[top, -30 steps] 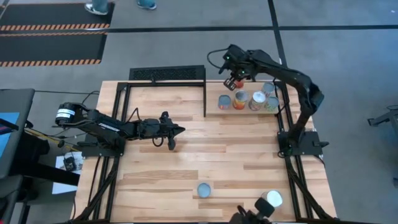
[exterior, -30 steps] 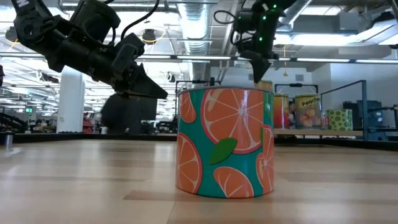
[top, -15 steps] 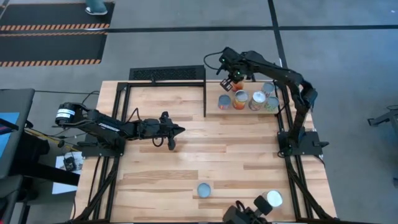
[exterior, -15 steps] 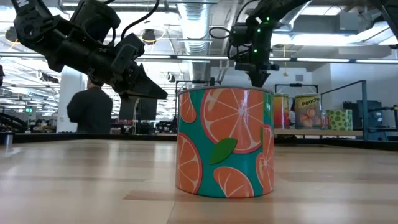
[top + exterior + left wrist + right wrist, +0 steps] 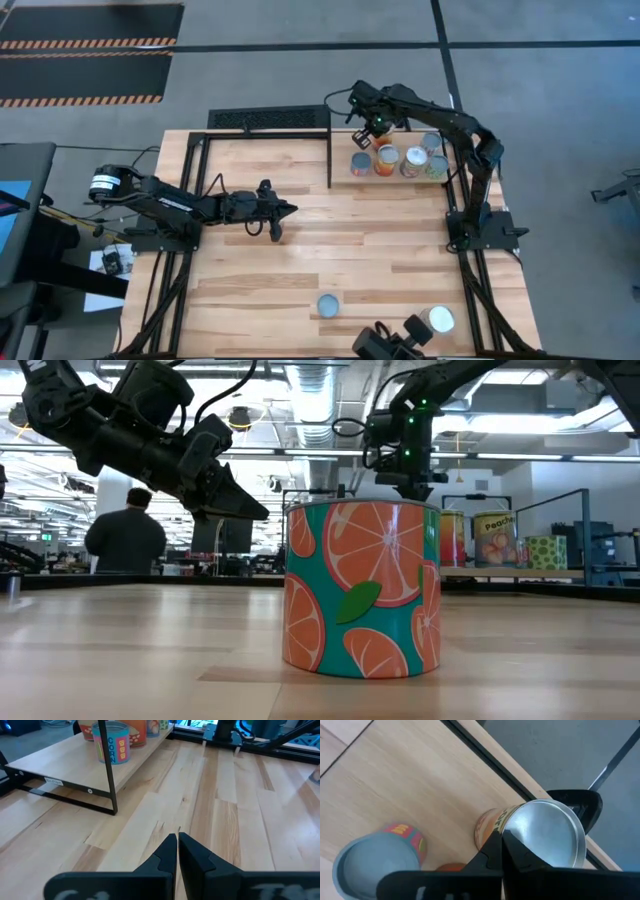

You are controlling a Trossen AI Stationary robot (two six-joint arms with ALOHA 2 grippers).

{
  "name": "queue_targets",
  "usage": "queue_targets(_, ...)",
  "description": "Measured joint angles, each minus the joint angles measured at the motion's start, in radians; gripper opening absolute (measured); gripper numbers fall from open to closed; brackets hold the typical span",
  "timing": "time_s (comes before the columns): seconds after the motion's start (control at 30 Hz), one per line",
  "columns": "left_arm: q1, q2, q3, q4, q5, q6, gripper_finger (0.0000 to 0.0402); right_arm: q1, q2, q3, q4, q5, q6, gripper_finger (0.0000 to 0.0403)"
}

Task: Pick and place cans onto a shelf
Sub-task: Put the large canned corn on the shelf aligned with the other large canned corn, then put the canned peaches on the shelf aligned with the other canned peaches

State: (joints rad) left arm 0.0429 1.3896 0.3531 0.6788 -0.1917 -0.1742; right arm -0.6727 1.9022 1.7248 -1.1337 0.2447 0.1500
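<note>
On the wooden shelf [image 5: 343,176] at the far right stand several cans [image 5: 413,162], among them a pale-blue-topped one [image 5: 367,862]. My right gripper [image 5: 501,840] is shut and points steeply down over the shelf's far left part. Its fingertips are right beside a silvery-topped can with an orange label [image 5: 542,832]. My left gripper [image 5: 288,209] hovers shut above the table's middle. An orange-patterned can [image 5: 362,588] stands near the front edge, and a white-topped can [image 5: 438,319] stands at the near right. My right gripper's shut fingers [image 5: 492,851] come from above beside the rim [image 5: 506,836] of the silvery-topped can. I cannot tell whether they touch it. The can stands upright on the shelf.
A black metal frame [image 5: 270,118] rises along the table's far edge, with an upright post [image 5: 107,767] at the shelf's left end. A person [image 5: 125,535] stands in the room beyond. Bare wood lies between the two arms.
My right gripper has sunk toward the shelf, rolling about its own axis and staying shut. The person in the background has walked leftward in the low view.
</note>
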Motion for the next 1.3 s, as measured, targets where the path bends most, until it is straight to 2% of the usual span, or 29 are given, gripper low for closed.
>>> queue_targets(0.4, 0.000, 0.000, 0.000, 0.000, 0.001, -0.003, 0.0006, 0.010, -0.002, 0.000, -0.030, -0.011, 0.019, 0.0013)
queue_targets(0.8, 0.000, 0.000, 0.000, 0.000, 0.001, -0.003, 0.0006, 0.010, -0.002, -0.001, -0.044, -0.015, 0.029, 0.0054)
queue_targets(1.07, 0.000, 0.000, 0.000, 0.000, 0.001, -0.003, 0.0006, 0.012, -0.002, 0.002, -0.051, -0.014, 0.028, 0.0064)
queue_targets(1.17, 0.000, 0.000, 0.000, 0.000, 0.001, -0.005, 0.0006, 0.027, -0.002, 0.039, -0.101, 0.014, 0.018, 0.0064)
queue_targets(1.3, 0.000, 0.000, 0.000, 0.004, 0.001, -0.006, 0.0006, 0.071, -0.017, 0.108, -0.179, 0.105, 0.003, 0.0060)
